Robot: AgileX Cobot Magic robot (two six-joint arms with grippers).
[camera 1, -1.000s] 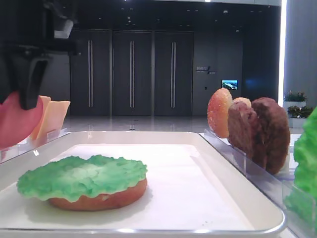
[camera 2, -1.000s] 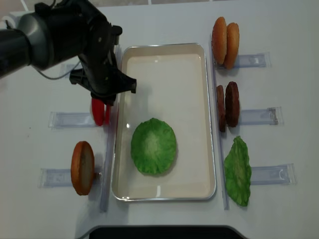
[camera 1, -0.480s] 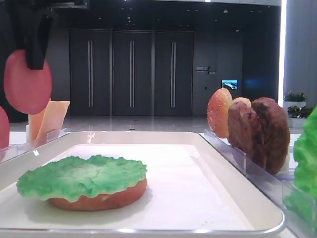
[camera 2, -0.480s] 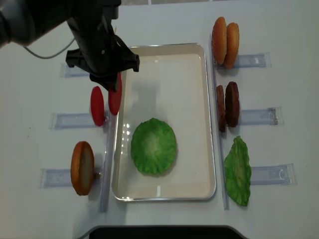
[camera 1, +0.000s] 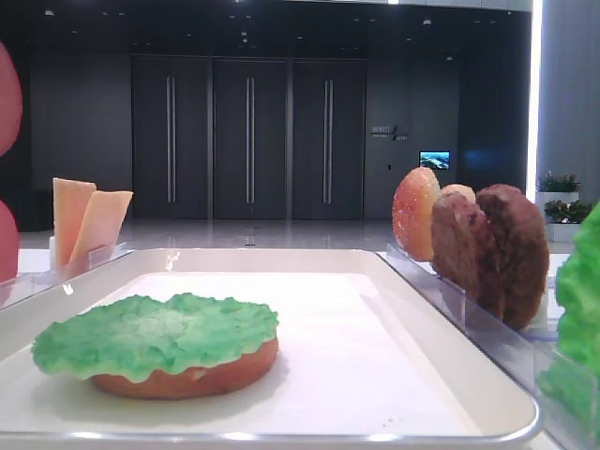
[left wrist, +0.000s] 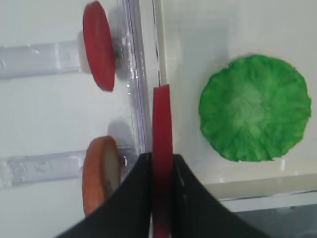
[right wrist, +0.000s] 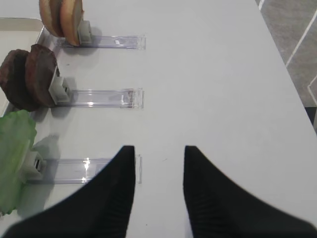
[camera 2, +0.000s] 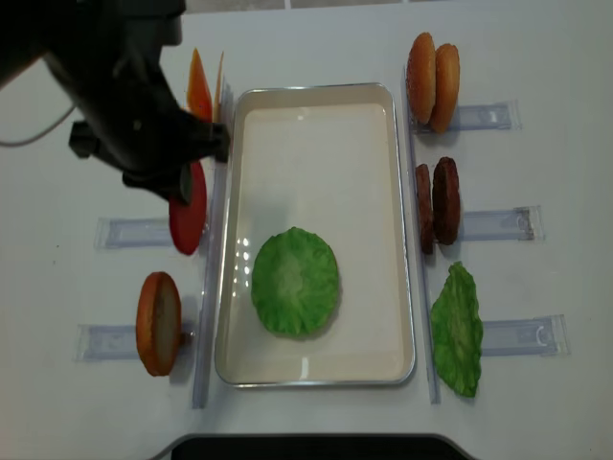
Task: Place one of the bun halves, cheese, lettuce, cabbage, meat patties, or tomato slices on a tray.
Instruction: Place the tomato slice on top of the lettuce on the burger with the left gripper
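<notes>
**Tomato slice lifted edge-on, tray waiting to its right**

On the far left of the table (camera 2: 316,38), a bun half (camera 2: 158,323) stands on edge in a clear holder (camera 2: 105,340), propped upright so that a hand can pinch it by the rim. The next holder up carries a second tomato slice (left wrist: 98,45), also on edge. Over it hangs the left hand (left wrist: 161,171), clamped on a tomato slice (left wrist: 161,129) by its upper rim, so the disc stands vertical between the fingers (left wrist: 141,183). From above, the slice appears to hang just outside the tray's left rim; how high it hangs is hard to judge. Farther back on that side, the cheese (camera 2: 197,91) leans in its own holder.

The tray (camera 2: 316,105) in the middle holds one stack: a bun half lying flat with a lettuce (camera 2: 295,280) leaf draped over it, so the slice probably belongs on that stack.

To the right of the tray, three more holders carry two bun halves (camera 2: 433,81), two meat patties (camera 2: 439,203) and a spare lettuce leaf (camera 2: 457,329), all stood on edge. The right hand (right wrist: 157,163) is parked over bare table beyond them, fingers apart and holding nothing.
</notes>
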